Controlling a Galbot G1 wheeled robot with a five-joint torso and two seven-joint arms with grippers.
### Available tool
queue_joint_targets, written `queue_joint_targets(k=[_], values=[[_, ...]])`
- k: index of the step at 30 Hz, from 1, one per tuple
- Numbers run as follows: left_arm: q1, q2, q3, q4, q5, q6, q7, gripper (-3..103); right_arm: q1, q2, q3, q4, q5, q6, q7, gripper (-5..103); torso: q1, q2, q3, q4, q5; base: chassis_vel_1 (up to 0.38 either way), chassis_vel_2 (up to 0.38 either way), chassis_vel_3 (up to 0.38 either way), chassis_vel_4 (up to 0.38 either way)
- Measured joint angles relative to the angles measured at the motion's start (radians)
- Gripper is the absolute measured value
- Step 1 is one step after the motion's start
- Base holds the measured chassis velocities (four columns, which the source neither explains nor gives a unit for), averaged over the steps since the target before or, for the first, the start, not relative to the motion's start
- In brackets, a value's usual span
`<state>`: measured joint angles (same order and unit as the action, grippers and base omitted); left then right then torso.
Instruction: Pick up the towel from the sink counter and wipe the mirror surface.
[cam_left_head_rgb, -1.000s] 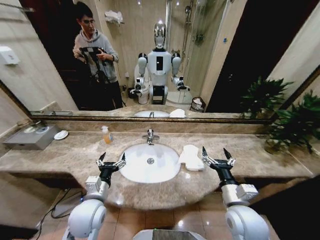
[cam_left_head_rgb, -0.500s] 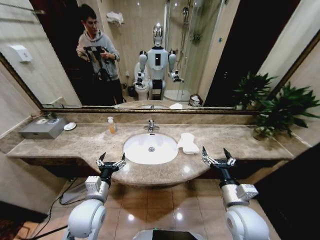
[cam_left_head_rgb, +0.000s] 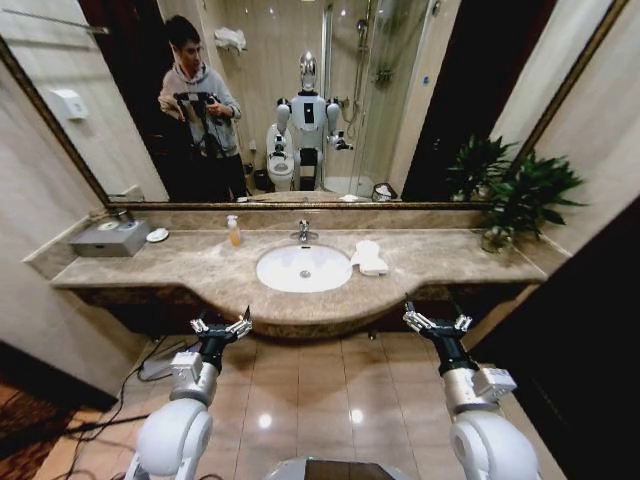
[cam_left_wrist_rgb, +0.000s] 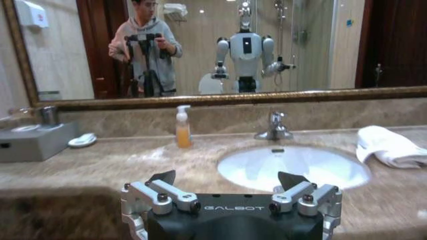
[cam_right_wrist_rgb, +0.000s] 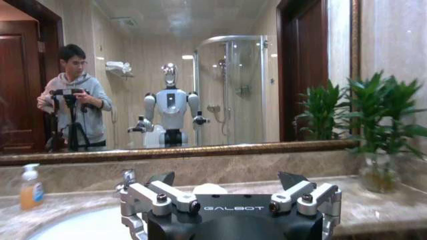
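Observation:
The small white towel (cam_left_head_rgb: 368, 257) lies bunched on the sink counter (cam_left_head_rgb: 190, 275), just right of the oval basin (cam_left_head_rgb: 303, 268); the left wrist view has the towel (cam_left_wrist_rgb: 390, 146) beside the basin too. The mirror surface (cam_left_head_rgb: 420, 90) spans the wall above the counter. My left gripper (cam_left_head_rgb: 221, 326) and right gripper (cam_left_head_rgb: 437, 322) are both open and hold nothing. They hang over the tiled floor, short of the counter's front edge and well apart from the towel. Each wrist view has its own open gripper (cam_left_wrist_rgb: 227, 180) (cam_right_wrist_rgb: 227, 179) facing the counter.
On the counter stand a faucet (cam_left_head_rgb: 303, 232), an orange soap bottle (cam_left_head_rgb: 233, 231), a white dish (cam_left_head_rgb: 157, 235) and a grey box (cam_left_head_rgb: 110, 238) at the left end. A potted plant (cam_left_head_rgb: 510, 190) occupies the right end. Cables (cam_left_head_rgb: 110, 400) trail on the floor to the left.
The whole head view has pulled back: the counter and towel now sit farther off, with bare floor in front. Both grippers keep the same open pose.

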<state>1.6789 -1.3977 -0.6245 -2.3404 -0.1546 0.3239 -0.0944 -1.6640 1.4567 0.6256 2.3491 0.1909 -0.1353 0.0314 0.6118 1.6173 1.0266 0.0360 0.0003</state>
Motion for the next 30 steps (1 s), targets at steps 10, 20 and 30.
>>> queue_joint_targets(k=[10, 20, 30], values=[[0.000, 0.000, 0.000, 0.000, 0.000, 0.000, 0.000, 100, 0.000, 0.000, 0.000, 0.000, 0.000, 0.000, 0.000, 100, -0.001, 0.001, 0.000, 0.0004, -0.0006, 0.245, -0.271, -0.274, 0.257], [-0.001, 0.000, 0.000, 0.000, 0.000, 0.000, 0.000, 100, 0.001, 0.000, 0.000, 0.000, 0.000, 0.000, 0.000, 100, 0.002, -0.001, 0.001, 0.0002, -0.0003, -0.005, 0.017, 0.010, 0.002], [0.000, 0.000, 0.000, 0.000, 0.000, 0.000, 0.000, 100, 0.000, 0.000, 0.000, 0.000, 0.000, 0.000, 0.000, 100, 0.000, 0.000, 0.000, 0.0000, -0.0002, 0.055, -0.046, -0.055, 0.054]])
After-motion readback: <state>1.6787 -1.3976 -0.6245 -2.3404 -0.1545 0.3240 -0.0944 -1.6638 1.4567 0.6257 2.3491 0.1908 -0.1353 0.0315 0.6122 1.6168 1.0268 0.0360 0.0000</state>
